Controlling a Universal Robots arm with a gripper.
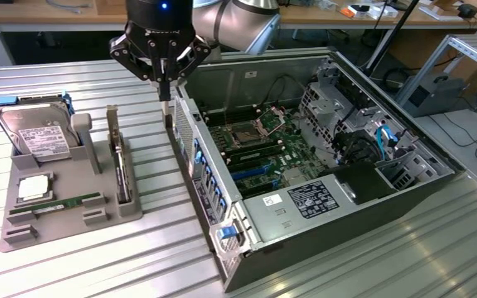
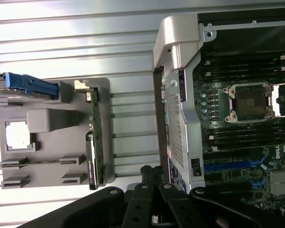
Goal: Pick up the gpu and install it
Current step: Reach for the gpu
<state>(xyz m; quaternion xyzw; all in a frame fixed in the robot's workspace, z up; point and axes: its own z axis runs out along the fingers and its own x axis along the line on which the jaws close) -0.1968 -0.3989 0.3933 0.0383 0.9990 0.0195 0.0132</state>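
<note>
Fingers pressed together, nothing between them, so the gripper (image 1: 166,94) is empty. It hangs over the strip of table (image 1: 139,261) between the grey parts holder (image 1: 72,218) and the rear wall of the open computer case (image 1: 222,208), close to the case's far corner. The gpu (image 1: 120,162) is not picked yet. It stands on edge in a slot along the holder's case-side edge, silver bracket at the far end and dark card body running toward the camera. Key relation: the card sits below the fingers and toward the exterior view's left, just beside the gripper's line rather than under it. Its long axis runs far-to-near in the exterior view, roughly parallel to the case wall. The bracket end is the part nearest the fingertips. In the wrist view the card shows as a thin strip edge-on, with the gap of bare table between it and the case. Rest of the holder: hard drive (image 1: 35,133) upright at the far end, a CPU (image 1: 33,186) lying flat, and a green RAM stick (image 1: 56,203) near the front. All are further from the gripper than the card. The motherboard (image 1: 263,146) lies exposed inside the case, and I can't make out a card fitted on it.
</note>
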